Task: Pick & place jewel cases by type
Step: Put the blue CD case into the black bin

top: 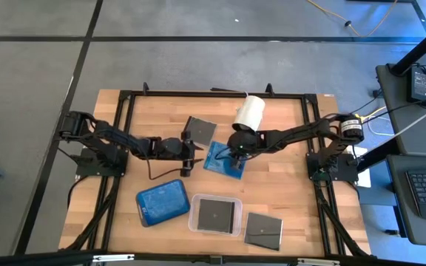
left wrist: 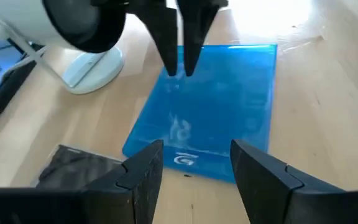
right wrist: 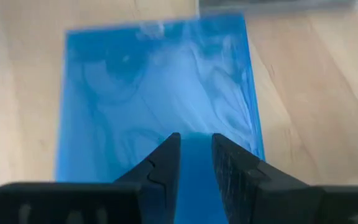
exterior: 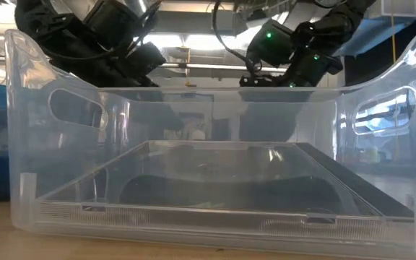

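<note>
At table centre, the right gripper (right wrist: 194, 155) hovers open over the translucent blue square plastic jewel case (top: 222, 158); the left gripper (left wrist: 194, 168) waits wide, empty, at its nine o'clock. One dark case (top: 218, 214) lies in the clear tray (top: 193, 219); two dark cases remain outside.

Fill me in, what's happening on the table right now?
Both arms meet over a blue jewel case at mid-table. The right gripper has its narrow-set fingers above it; they don't grip it. The left gripper faces the opposite edge with fingers open, not touching. A dark jewel case lies in the clear tray, another dark case beside it, and a third near the white cylinder.
</note>
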You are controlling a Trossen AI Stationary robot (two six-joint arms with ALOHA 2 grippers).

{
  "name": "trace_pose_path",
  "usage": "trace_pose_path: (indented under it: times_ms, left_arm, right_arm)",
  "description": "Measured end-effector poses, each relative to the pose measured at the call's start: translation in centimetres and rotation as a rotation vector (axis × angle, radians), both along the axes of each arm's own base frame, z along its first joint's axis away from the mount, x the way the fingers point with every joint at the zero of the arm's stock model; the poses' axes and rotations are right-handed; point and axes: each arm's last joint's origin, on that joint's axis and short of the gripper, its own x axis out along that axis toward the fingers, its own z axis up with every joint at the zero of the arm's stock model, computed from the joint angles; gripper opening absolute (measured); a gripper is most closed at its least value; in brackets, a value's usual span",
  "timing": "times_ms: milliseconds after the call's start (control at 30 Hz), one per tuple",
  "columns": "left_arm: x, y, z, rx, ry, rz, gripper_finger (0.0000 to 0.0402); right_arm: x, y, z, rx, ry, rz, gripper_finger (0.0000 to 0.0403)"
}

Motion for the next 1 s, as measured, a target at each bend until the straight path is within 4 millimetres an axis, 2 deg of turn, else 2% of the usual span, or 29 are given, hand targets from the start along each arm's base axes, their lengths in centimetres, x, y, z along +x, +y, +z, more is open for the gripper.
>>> trace_pose_path:
  times_ms: [233, 367, 567, 667, 833, 1000]
  left_arm:
    - [0.1, -0.8, -0.8, 0.138, 0.056, 0.014, 0.0185]
    - [0.2, -1.2, -1.1, 0.136, 0.063, -0.007, 0.0185]
    - [0.2, -1.9, -1.1, 0.146, 0.059, -0.036, 0.0185]
    - [0.1, -2.2, -1.1, 0.156, 0.066, -0.051, 0.0184]
    - [0.1, -2.5, -1.1, 0.155, 0.06, -0.062, 0.0185]
    - [0.1, -2.6, -1.0, 0.162, 0.054, -0.069, 0.0184]
  right_arm:
    - [1.0, 1.0, 1.2, -0.006, -0.146, 0.027, 0.0096]
    - [0.6, 2.1, 1.8, 0.016, -0.178, 0.037, 0.0096]
    - [-2.1, 2.7, 2.8, 0.087, -0.303, -0.015, 0.0096]
    - [-4.0, 2.7, 2.4, 0.12, -0.345, -0.06, 0.0096]
    - [-6.9, 2.7, 1.6, 0.068, -0.38, -0.133, 0.0096]
    - [-8.6, 2.9, 1.1, 0.105, -0.392, -0.162, 0.0096]
